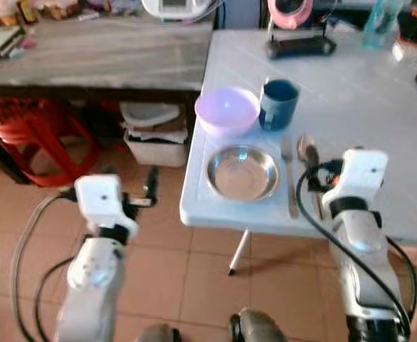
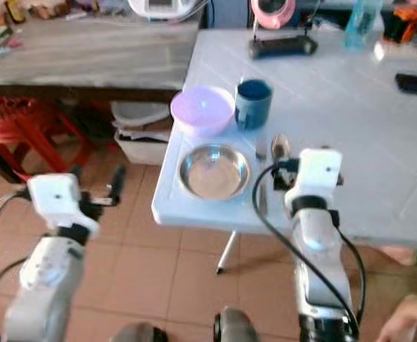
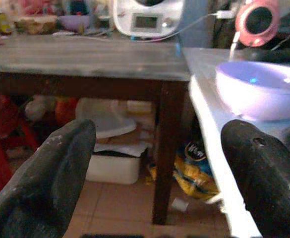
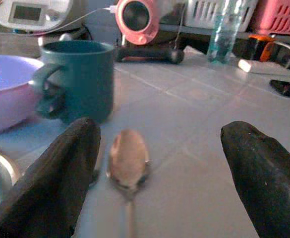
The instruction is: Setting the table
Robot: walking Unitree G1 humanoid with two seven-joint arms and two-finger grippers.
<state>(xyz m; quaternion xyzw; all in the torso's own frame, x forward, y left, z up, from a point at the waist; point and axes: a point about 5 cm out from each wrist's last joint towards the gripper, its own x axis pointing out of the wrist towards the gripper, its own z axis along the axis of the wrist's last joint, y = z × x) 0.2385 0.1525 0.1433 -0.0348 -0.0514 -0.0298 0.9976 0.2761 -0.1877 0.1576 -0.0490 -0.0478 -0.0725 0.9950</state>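
A round, shiny steel plate sits at the lower middle of the head view, near the front edge of the pale, faintly gridded table. Just above it stand a smooth lilac plastic bowl and a dark teal mug with a loop handle. To the plate's right lie a fork and a metal spoon, its oval bowl dull and brownish. The right end effector hovers over the spoon, fingers spread wide, gripping nothing. The left end effector, lower left above the terracotta tile floor, is likewise wide open and empty. Little lettering is readable.
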